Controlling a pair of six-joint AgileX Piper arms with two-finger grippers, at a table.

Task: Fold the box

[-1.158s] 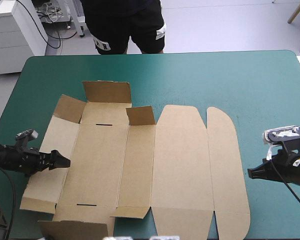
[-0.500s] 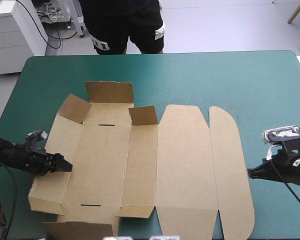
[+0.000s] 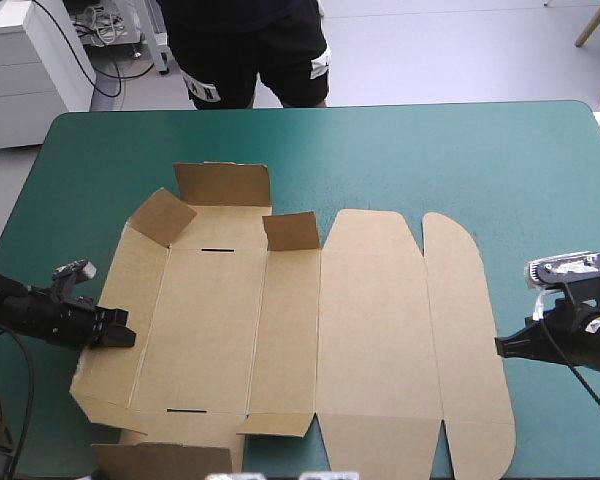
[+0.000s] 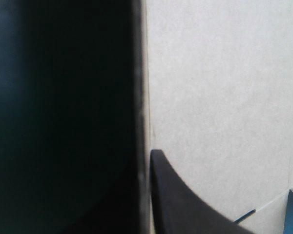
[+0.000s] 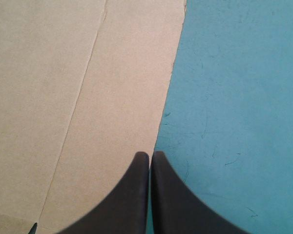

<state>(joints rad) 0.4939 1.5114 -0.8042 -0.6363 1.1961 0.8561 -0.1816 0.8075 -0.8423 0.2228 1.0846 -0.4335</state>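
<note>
Box [image 3: 370, 320] lies mostly flat on the desk [image 3: 480, 160]. The left gripper [image 3: 120, 333] seemingly pinches its left wall between its fingers; lift steadily along the crease. The right gripper [image 3: 502, 347], fingers pressed together, hovers just beside the lid.

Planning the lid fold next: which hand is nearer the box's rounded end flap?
Right. The right hand, shut, sits at the flap's outer edge; the left hand grips the raised wall at the box's opposite end.
</note>
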